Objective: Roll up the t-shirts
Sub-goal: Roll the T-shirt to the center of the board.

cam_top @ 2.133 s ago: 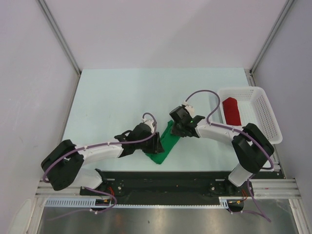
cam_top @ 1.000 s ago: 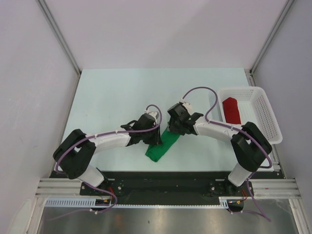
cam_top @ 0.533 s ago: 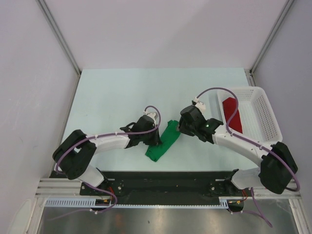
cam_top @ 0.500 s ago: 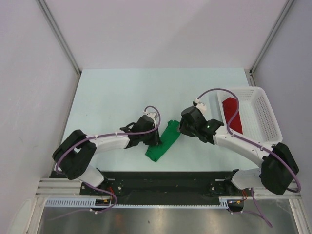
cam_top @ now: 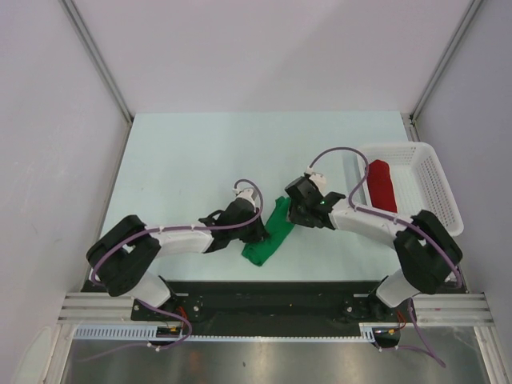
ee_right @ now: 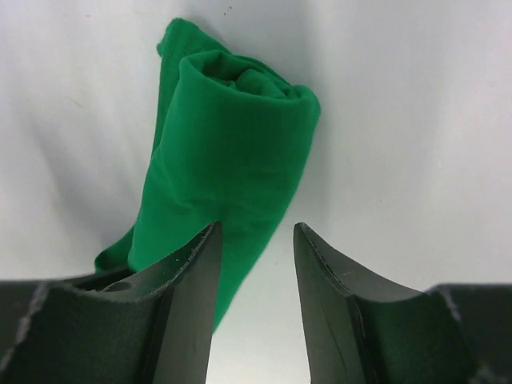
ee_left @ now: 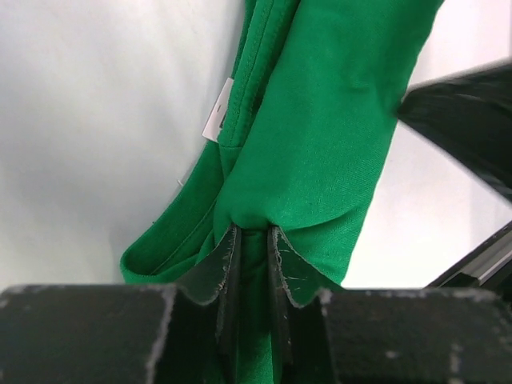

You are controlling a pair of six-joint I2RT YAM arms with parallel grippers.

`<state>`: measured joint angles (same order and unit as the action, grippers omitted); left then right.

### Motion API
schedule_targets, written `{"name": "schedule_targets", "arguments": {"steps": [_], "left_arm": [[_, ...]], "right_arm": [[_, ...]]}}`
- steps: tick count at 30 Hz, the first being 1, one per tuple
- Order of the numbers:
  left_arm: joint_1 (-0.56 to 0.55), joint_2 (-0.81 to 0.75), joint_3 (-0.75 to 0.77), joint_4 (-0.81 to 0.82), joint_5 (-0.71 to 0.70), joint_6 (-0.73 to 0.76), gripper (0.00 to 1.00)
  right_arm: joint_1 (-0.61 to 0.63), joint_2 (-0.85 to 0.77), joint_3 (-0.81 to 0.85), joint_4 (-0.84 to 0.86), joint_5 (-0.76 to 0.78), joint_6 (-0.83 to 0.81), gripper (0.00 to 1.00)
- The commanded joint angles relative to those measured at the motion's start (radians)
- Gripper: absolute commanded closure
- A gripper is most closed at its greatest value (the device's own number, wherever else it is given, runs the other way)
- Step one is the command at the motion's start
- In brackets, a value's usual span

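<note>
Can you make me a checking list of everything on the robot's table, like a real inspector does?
surface: table, pale and flat.
job's things: green t-shirt partly rolled near the front middle, white label showing; red t-shirt rolled up, lying in the basket.
clutter: white mesh basket at the table's right edge; nothing else seen.
pincers: left pincer pinched on a fold of the green t-shirt; right pincer open, right at the green t-shirt.
cables: purple cable looping over each arm, not on the cloth.
surroundings: plain white walls; metal rail along the near edge.
</note>
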<state>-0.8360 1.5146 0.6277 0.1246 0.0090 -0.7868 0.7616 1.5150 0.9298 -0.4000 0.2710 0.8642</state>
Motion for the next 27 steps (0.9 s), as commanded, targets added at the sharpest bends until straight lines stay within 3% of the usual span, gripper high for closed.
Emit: {"name": "schedule_targets", "arguments": {"steps": [1, 7, 17, 27], "left_arm": [[-0.060, 0.042, -0.048, -0.006, 0.039, -0.083, 0.88], [-0.090, 0.032, -0.036, 0.014, 0.062, -0.112, 0.83], [-0.071, -0.060, 0.035, -0.109, 0.019, -0.042, 0.45], [-0.028, -0.154, 0.038, -0.221, 0.068, 0.050, 0.26]], "right_arm": [[-0.011, 0.108, 0.104, 0.026, 0.008, -0.059, 0.53], [-0.036, 0.218, 0.199, -0.023, 0.004, -0.154, 0.52], [-0.053, 0.312, 0.274, -0.063, -0.012, -0.240, 0.52], [-0.036, 0.366, 0.328, -0.114, 0.008, -0.246, 0.52]]}}
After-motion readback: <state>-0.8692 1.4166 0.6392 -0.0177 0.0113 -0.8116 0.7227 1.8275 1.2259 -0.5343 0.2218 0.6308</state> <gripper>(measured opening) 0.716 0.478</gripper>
